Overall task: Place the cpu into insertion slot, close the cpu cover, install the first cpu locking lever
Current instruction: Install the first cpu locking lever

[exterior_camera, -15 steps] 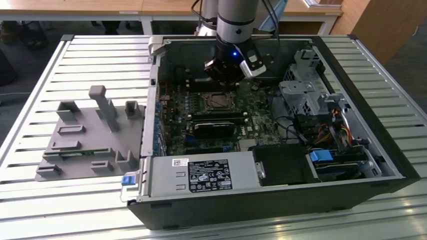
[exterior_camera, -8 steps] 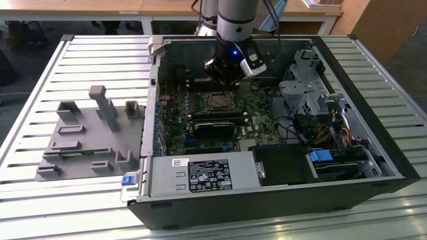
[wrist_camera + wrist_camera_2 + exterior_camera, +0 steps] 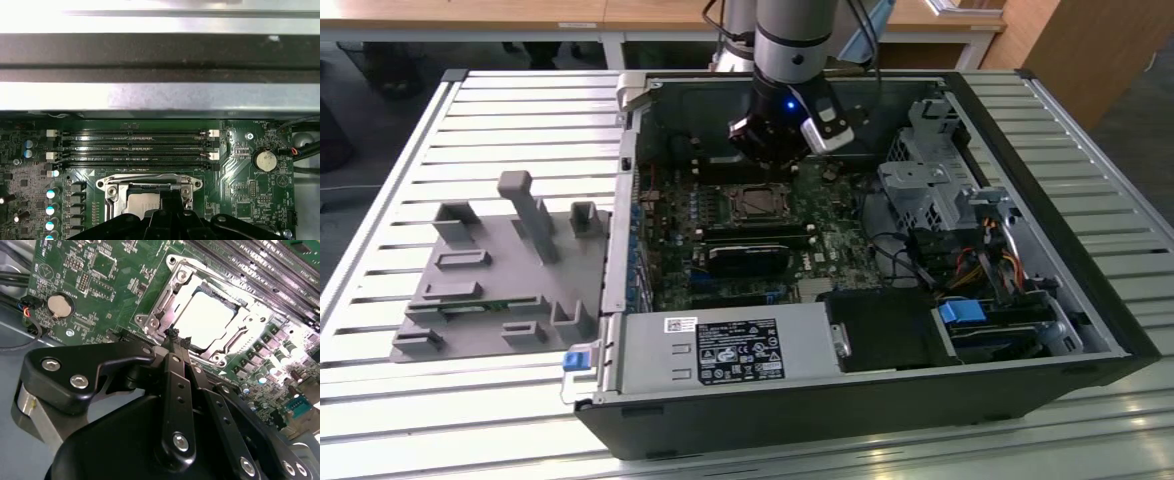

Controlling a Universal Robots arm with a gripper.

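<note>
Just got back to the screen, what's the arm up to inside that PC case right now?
The gripper is down inside the open computer case, with its fingers together at the edge of the insertion slot on the green board. The cpu already lies in the socket, and the cpu cover appears to be down around it. The gripper carries nothing. In the exterior view, the grey fixture sits on the slatted table, on the exterior view's left.
</note>
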